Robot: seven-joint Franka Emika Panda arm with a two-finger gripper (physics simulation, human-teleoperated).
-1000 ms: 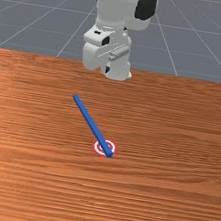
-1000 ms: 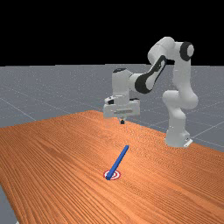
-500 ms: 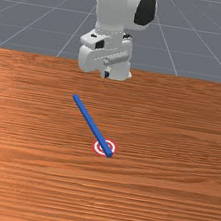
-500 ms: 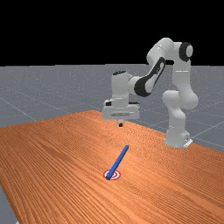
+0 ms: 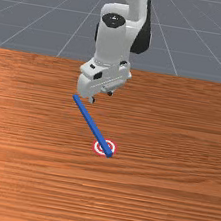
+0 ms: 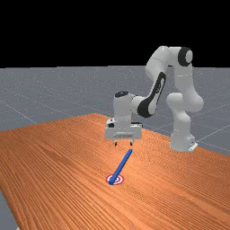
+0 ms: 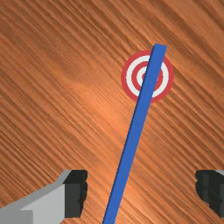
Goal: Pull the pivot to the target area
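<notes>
Lowered and now spread wide, the claw (image 6: 123,143) hangs above the blue bar (image 7: 134,129) lying across the target (image 7: 130,78).

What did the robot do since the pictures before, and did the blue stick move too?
The gripper came down toward the table, closer to the blue stick, and its two fingers spread apart. It hasn't taken hold of anything. The blue stick didn't move: one end still lies across the red and white target, which stayed where it was too.
</notes>
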